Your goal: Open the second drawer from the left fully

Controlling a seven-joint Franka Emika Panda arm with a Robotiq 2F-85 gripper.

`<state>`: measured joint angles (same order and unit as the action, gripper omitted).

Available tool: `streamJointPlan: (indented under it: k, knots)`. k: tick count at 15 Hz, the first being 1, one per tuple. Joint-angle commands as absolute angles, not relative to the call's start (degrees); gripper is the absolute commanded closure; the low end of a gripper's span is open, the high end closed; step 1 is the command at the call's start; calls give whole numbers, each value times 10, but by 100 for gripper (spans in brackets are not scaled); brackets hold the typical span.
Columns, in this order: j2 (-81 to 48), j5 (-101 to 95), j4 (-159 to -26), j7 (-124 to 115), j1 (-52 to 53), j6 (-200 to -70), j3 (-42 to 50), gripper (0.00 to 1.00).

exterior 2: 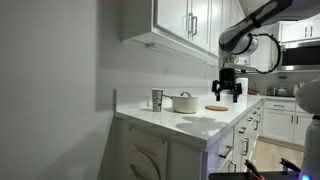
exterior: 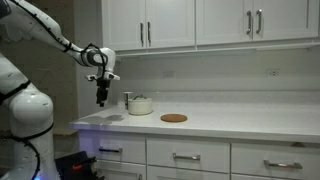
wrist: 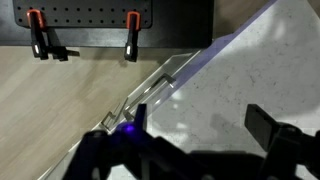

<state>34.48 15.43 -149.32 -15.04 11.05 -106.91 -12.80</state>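
Note:
The second drawer from the left (exterior: 187,157) is a white recessed-panel front with a short silver bar handle, under the counter, and it looks closed. My gripper (exterior: 100,98) hangs open and empty above the left end of the white countertop (exterior: 230,122), up and to the left of that drawer. It also shows in an exterior view (exterior 2: 228,92). In the wrist view the open fingers (wrist: 200,125) hover over the speckled counter. Two silver handles (wrist: 165,77) show past the counter edge; I cannot tell which drawer each belongs to.
A white lidded pot (exterior: 140,104) and a cup (exterior: 127,100) stand at the back of the counter. A round wooden trivet (exterior: 173,118) lies to their right. A narrower drawer (exterior: 110,152) and a wider drawer (exterior: 283,165) flank the target. Upper cabinets (exterior: 200,20) hang above.

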Motion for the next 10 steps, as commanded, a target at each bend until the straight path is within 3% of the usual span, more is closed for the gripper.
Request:
streamJointPlan:
  k: [1,10]
  knots:
    - [331,143,-1489,-158,88,-1080,-121,0]
    - [323,114,-1485,-159,1,-1105,-53,0]
